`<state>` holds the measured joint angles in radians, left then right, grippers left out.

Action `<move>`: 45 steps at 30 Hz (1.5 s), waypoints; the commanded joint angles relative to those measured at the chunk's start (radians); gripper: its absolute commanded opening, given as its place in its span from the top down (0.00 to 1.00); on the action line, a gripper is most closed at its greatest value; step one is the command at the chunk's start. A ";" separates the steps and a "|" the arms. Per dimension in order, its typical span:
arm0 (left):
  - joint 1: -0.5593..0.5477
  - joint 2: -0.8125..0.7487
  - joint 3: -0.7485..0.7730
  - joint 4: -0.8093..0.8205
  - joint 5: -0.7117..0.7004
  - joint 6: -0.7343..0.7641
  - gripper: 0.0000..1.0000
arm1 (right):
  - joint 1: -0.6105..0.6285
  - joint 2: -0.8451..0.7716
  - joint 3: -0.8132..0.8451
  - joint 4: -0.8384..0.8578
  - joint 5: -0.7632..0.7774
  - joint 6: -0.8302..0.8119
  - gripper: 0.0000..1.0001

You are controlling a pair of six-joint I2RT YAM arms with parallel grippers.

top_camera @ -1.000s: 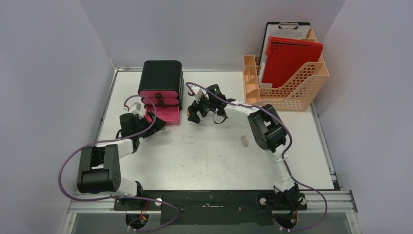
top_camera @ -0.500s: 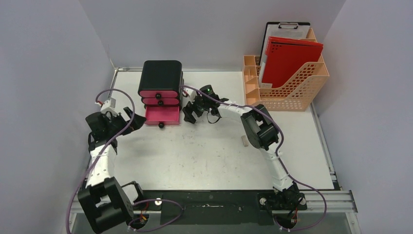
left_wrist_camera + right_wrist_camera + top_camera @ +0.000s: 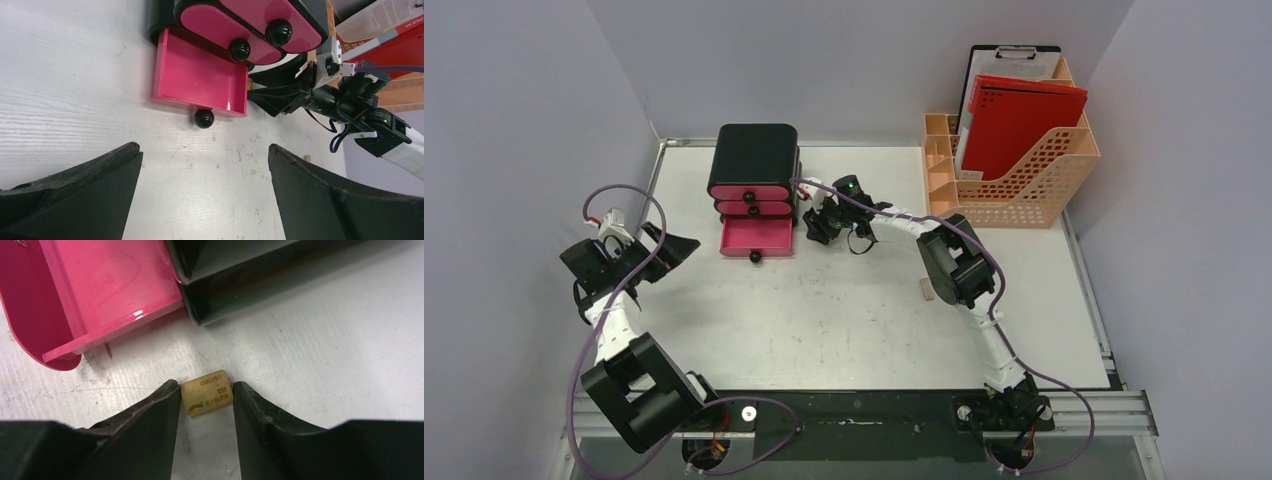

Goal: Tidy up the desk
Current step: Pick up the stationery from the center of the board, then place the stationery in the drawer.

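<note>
The large flat white desk with a silver metal rim and a black front rail lies with its long axis running left to right across the overhead view, the rail at the near side by the arm bases. A black drawer box with pink drawers stands near the back rim, left of centre, and its bottom pink drawer stands open toward the front. An orange perforated plastic file rack fills the back right corner and holds a red folder upright. The scuffed middle and front of the top form a wide bare stretch between the arms, broken only by a small tan block just beside the right arm's elbow. The left gripper hangs near the left rim, left of the open drawer; the left wrist view shows its fingers spread wide with only tabletop between them. The right gripper is low beside the box's right side. From overhead its hold cannot be made out, but the right wrist view shows its two fingertips pressed against opposite sides of a small tan rectangular eraser with printed lettering, just in front of the box's black corner and right of the drawer.
</note>
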<state>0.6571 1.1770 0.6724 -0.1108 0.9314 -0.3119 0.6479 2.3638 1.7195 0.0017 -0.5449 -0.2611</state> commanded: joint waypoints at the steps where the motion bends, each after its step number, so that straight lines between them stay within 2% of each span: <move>1: 0.036 0.035 0.050 0.026 0.102 -0.020 0.04 | 0.007 -0.037 -0.029 -0.028 0.005 -0.022 0.68; 2: 0.042 0.037 0.052 0.029 0.108 -0.019 0.04 | 0.006 -0.044 -0.028 -0.029 0.005 -0.025 0.72; 4: 0.054 0.040 0.058 0.025 0.122 -0.012 0.04 | 0.004 -0.065 -0.026 -0.035 0.003 -0.027 0.73; 14: 0.100 0.080 0.084 -0.007 0.196 0.000 0.04 | 0.009 -0.243 -0.009 -0.121 -0.048 -0.017 0.74; 23: 0.103 0.077 0.082 -0.012 0.189 0.010 0.04 | 0.089 -0.338 0.013 -0.201 -0.070 -0.044 0.74; 30: 0.110 0.050 0.075 -0.014 0.186 0.021 0.04 | 0.196 -0.269 0.120 -0.255 0.059 -0.115 0.74; 36: 0.129 0.038 0.065 -0.010 0.190 0.023 0.04 | 0.234 -0.173 0.224 -0.247 0.175 -0.159 0.73; 45: 0.143 0.042 0.057 0.003 0.191 0.019 0.04 | 0.242 -0.054 0.328 -0.245 0.231 -0.196 0.72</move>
<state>0.7891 1.2381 0.7132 -0.1310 1.0969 -0.3092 0.8883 2.2807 1.9724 -0.2642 -0.3618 -0.4290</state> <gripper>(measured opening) 0.963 0.357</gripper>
